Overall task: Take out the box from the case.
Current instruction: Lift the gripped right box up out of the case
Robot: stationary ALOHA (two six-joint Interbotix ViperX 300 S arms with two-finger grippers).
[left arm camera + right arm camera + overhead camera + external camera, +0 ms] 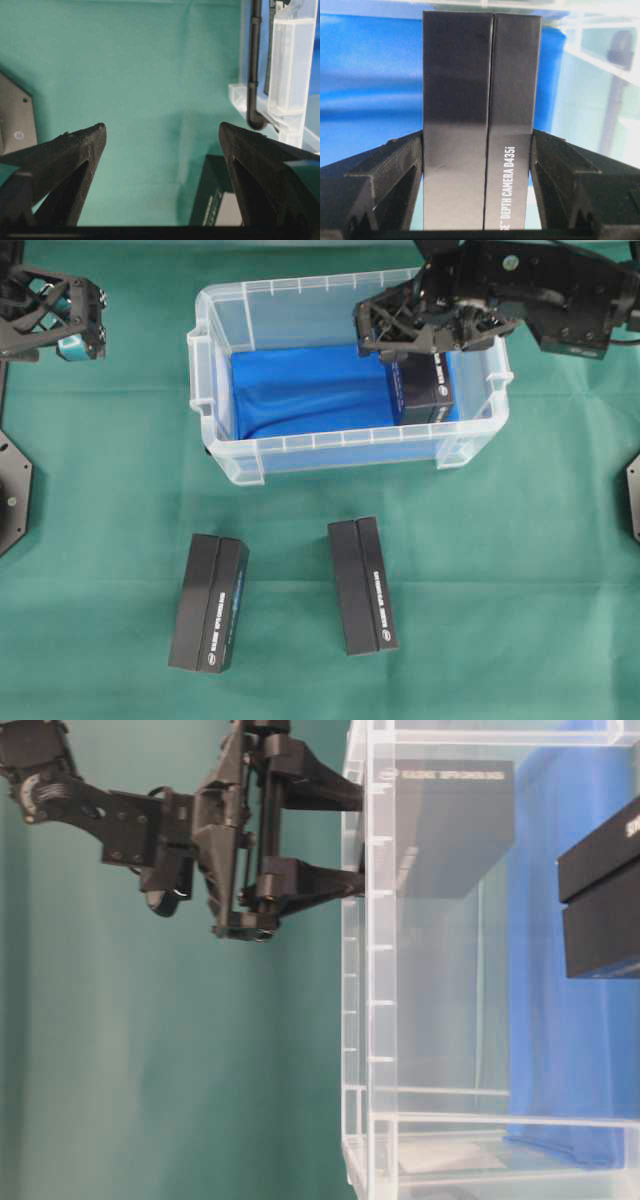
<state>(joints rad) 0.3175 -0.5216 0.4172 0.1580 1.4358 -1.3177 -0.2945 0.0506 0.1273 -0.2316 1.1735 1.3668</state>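
Clamping the box [481, 125] inside the case [215, 430], right fingers [400, 170]; left fingers [75, 155] apart.

Case [215, 350]: large clear plastic bin, rectangular, ribbed rim, moulded handle on each short side. Stands upright and open-topped on the green cloth, at 12 o'clock of the overhead view, long side running 9 to 3 o'clock. Bottom lined with a creased blue cloth [300, 390].

Box [425, 388]: black, long and narrow, a seam running down its length, white lettering on one face reading "DEPTH CAMERA D435i" in the right wrist view. Sits inside the case at the 3 o'clock end, close to that short wall, standing over the blue lining. Both of its long sides are pressed between black fingers [395, 170].
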